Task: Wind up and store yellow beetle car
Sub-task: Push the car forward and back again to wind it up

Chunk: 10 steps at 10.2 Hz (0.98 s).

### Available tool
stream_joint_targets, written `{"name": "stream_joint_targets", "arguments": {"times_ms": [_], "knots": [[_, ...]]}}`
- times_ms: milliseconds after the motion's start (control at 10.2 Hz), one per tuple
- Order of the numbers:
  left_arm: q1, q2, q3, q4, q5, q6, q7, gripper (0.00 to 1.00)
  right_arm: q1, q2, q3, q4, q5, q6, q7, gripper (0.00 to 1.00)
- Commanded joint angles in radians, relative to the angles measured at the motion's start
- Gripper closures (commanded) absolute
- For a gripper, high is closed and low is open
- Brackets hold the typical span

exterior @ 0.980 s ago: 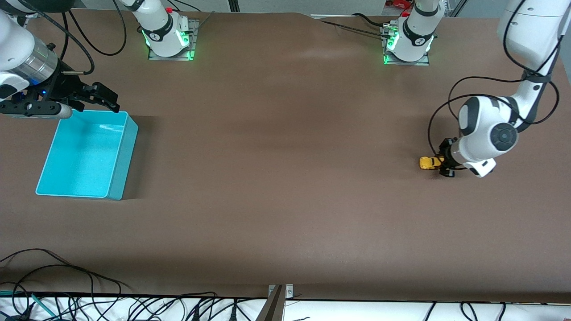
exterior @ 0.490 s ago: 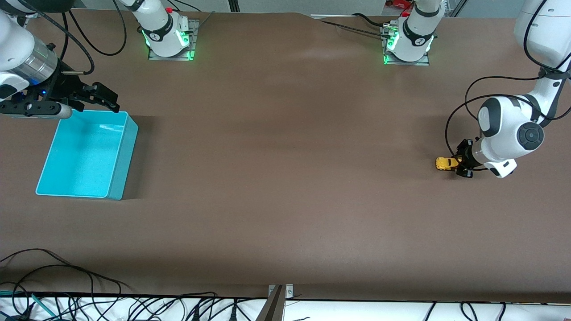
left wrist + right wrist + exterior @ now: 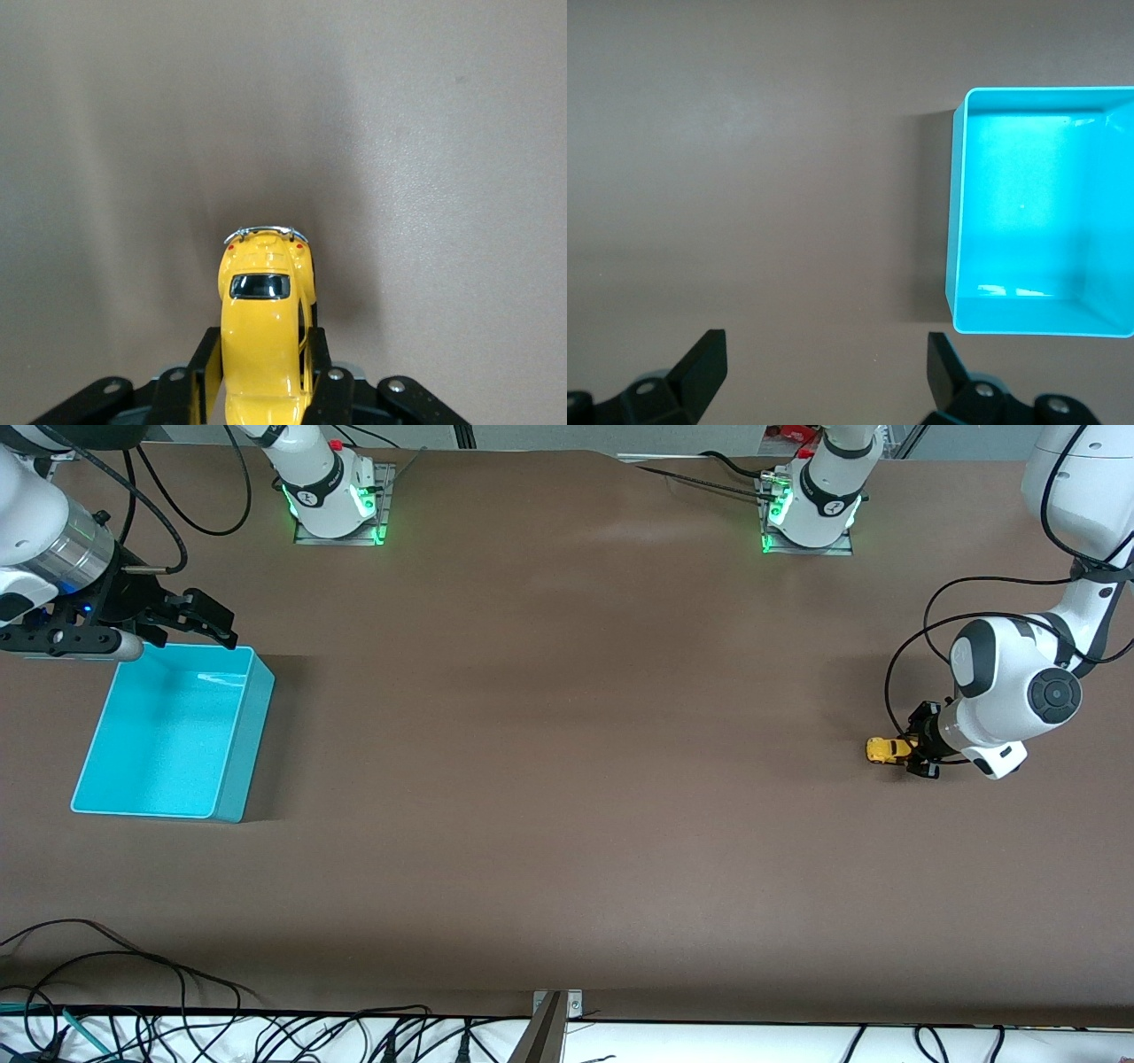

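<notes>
the brown tabletop (image 3: 567, 779) carries only two things, well apart. toward the right arm's end sits a turquoise bin (image 3: 232, 731), open-topped and with nothing in it. the right gripper (image 3: 182, 620) hangs over the bin's edge farthest from the front camera, its fingers (image 3: 704, 359) spread wide with nothing between them; this arm waits.

toward the left arm's end, the left gripper (image 3: 917, 746) is down low at the tabletop, its fingers (image 3: 205, 367) closed tight on the flanks of the yellow beetle car (image 3: 886, 750). in the left wrist view the car (image 3: 264, 332) pokes out from between the fingers, its chrome bumper and dark window pointing away from the gripper, its roof up. whether its wheels touch the tabletop cannot be told for sure, though it looks to be at surface height.

as a judgement, the task is in its early part: the car is grasped, and this low grip suits dragging it to wind the spring, but nothing shows whether the spring is wound. storing is all still to do, since the car is at one end of the tabletop and the bin at the other.
</notes>
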Motion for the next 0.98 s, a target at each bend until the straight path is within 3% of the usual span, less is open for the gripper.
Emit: {"name": "stream_joint_targets", "arguments": {"times_ms": [0,98,196,588,686,784,882], "knots": [[0.013,0.088,-0.001,0.014,0.033,0.034,0.029,0.9,0.004,-0.005,-0.002,0.004,-0.013,-0.004,-0.013,0.0],[0.019,0.086,-0.002,0.024,0.022,0.034,0.029,0.37,0.004,-0.005,-0.002,0.004,-0.013,-0.004,-0.013,0.0],[0.019,0.085,-0.002,0.026,0.016,0.031,0.029,0.25,0.004,-0.005,-0.002,0.004,-0.014,-0.004,-0.013,0.0],[0.017,0.082,-0.006,0.026,0.016,0.028,0.023,0.24,0.002,-0.005,-0.002,0.004,-0.013,-0.004,-0.013,0.0],[0.016,0.079,-0.007,0.027,0.016,0.027,0.018,0.17,0.004,-0.005,-0.002,0.004,-0.013,-0.004,-0.013,0.0],[0.016,0.068,-0.009,0.032,0.016,0.024,0.015,0.02,0.002,-0.003,-0.002,0.004,-0.013,-0.004,-0.013,0.0],[0.016,0.065,-0.01,0.035,0.014,0.024,0.01,0.0,0.002,-0.005,-0.002,0.004,-0.013,-0.004,-0.013,0.0]]}}
